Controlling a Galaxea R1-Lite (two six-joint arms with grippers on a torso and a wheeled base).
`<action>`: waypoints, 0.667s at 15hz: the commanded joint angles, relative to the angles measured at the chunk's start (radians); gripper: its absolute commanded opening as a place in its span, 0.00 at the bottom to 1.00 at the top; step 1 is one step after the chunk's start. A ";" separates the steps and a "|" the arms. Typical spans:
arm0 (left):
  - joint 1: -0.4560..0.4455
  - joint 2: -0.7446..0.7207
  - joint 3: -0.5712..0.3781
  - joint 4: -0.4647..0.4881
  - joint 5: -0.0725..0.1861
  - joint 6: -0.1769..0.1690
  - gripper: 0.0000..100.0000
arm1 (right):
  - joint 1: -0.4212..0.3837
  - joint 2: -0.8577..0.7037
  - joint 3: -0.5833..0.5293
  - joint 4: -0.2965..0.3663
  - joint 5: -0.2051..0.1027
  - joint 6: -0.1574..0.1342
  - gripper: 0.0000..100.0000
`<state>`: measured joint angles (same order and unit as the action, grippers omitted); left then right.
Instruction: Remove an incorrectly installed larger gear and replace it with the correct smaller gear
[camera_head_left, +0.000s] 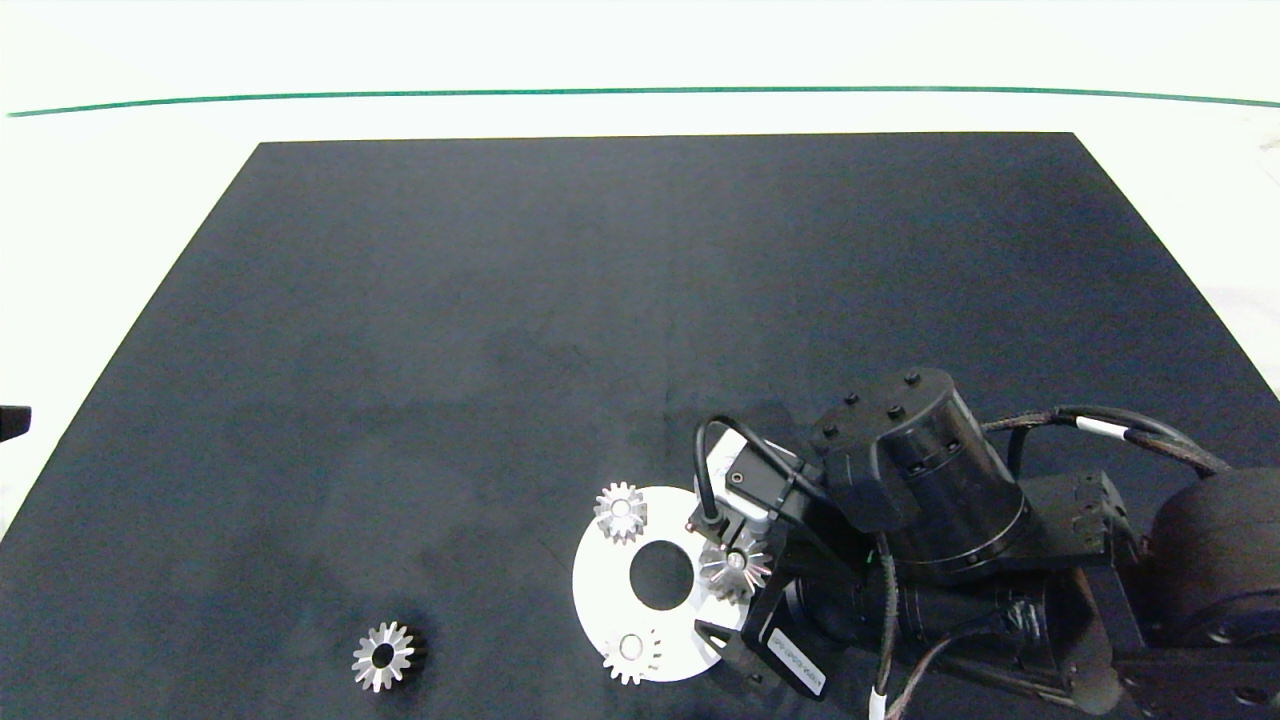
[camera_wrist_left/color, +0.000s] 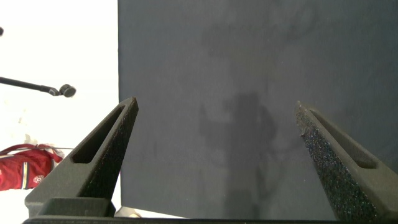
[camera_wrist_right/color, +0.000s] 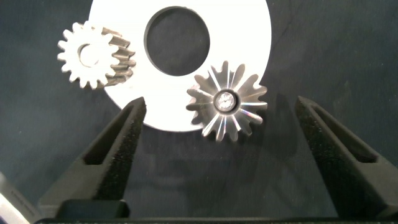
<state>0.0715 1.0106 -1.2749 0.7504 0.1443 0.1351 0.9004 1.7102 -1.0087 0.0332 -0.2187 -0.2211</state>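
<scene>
Four silver metal gears lie in view. One is the larger gear (camera_head_left: 735, 568), a silver bevel gear with long, sharp starburst teeth. One is the smaller gear (camera_head_left: 383, 656), silver with short blunt teeth and a wide bore. Two are pale short-toothed gears (camera_head_left: 621, 512) (camera_head_left: 631, 655). There is one white round disc (camera_head_left: 605, 580) with a central hole, and one black mat (camera_head_left: 500, 330).
</scene>
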 joint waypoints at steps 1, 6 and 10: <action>0.001 -0.004 0.005 0.004 0.001 0.012 1.00 | -0.006 0.009 0.001 -0.010 -0.001 -0.001 0.89; 0.001 -0.004 0.011 0.003 0.001 0.017 1.00 | -0.026 0.026 0.001 -0.015 0.001 0.000 0.79; 0.001 -0.004 0.025 0.000 0.003 0.020 1.00 | -0.028 0.043 0.001 -0.047 0.001 -0.001 0.71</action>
<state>0.0715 1.0087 -1.2521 0.7460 0.1451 0.1562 0.8721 1.7496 -1.0077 -0.0134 -0.2168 -0.2211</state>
